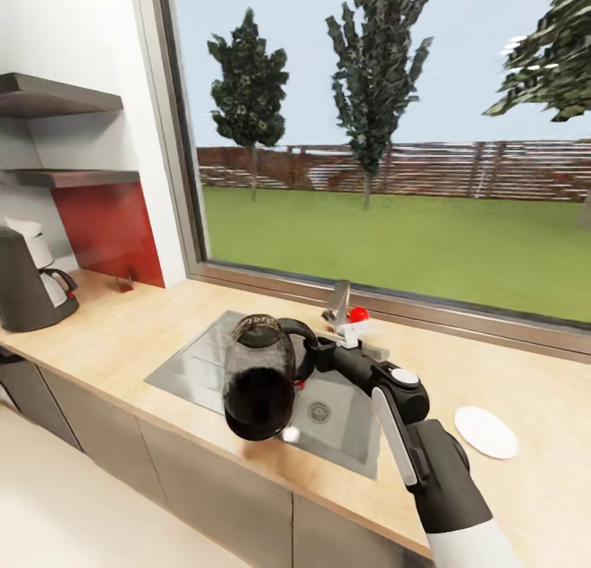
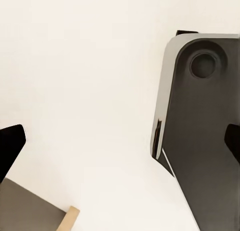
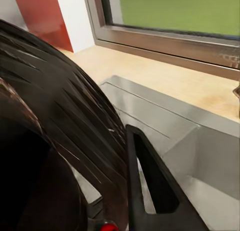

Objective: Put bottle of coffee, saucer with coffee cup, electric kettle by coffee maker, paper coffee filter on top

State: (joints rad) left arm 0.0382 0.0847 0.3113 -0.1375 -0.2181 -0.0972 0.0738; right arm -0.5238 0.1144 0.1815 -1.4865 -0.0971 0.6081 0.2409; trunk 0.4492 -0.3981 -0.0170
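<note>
The rounded clear-glass electric kettle (image 1: 261, 379) hangs over the steel sink (image 1: 197, 363), between the large dark-grey drum-shaped coffee maker (image 1: 29, 281) at left and the flat round white saucer (image 1: 486, 432) at right.

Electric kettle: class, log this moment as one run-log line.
right gripper: holds electric kettle by handle, above sink | coffee maker: countertop, far left | saucer: right

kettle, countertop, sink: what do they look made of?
Electric kettle: clear glass body, you see through it, glossy highlights; black loop handle, probably plastic.
Countertop: light tan wood-look, faint grain, matte; could be laminate.
Sink: brushed steel by its grey, softly reflective sheen.
</note>
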